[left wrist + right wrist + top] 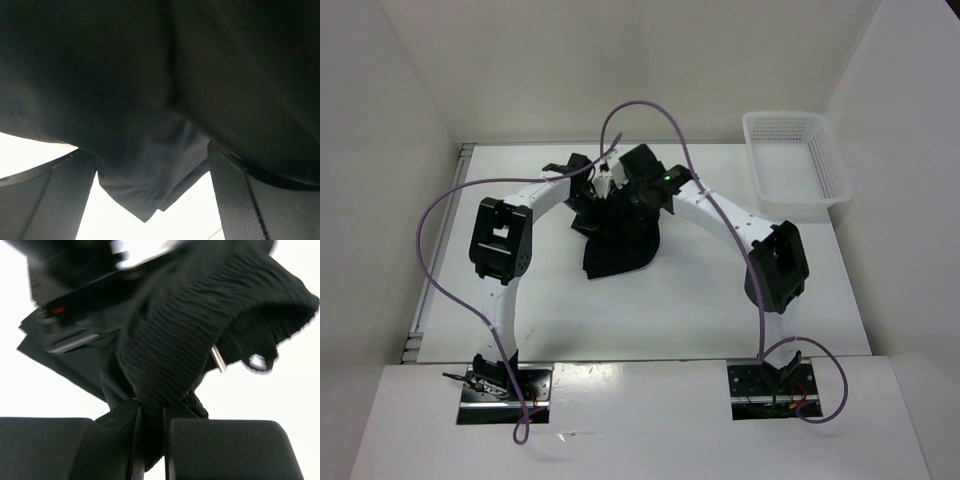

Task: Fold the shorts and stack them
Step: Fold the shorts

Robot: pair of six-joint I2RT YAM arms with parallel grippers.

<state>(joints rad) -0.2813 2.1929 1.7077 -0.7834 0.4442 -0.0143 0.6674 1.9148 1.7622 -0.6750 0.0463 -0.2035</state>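
**Work surface.** The flat white table carries the whole operation. The bare area in front of the garment is where a fold could be laid out.

**Container.** The white plastic mesh basket sits at the far right corner, well apart from the garment. It plays no part in this step.

**Workpiece.** The black soft-fabric shorts are bunched at the far centre of the table. The top is raised where both arms converge, and the lower edge appears to trail onto the surface. No fold is formed, so the task is judged to be at an early stage.

**Right gripper**. The fingers are closed on the ribbed elastic waistband, and cloth is pinched in the narrow gap between them. The thick gathered edge probably gives a firmer hold than single-layer fabric.

**Left gripper**. The textured fingers stand wide apart. A fold of the shorts hangs between them, with table showing on either side, so nothing is clamped. Cloth drapes across most of this view. The gripper is judged to be placed for a second hold, so that the garment can be spread flat.
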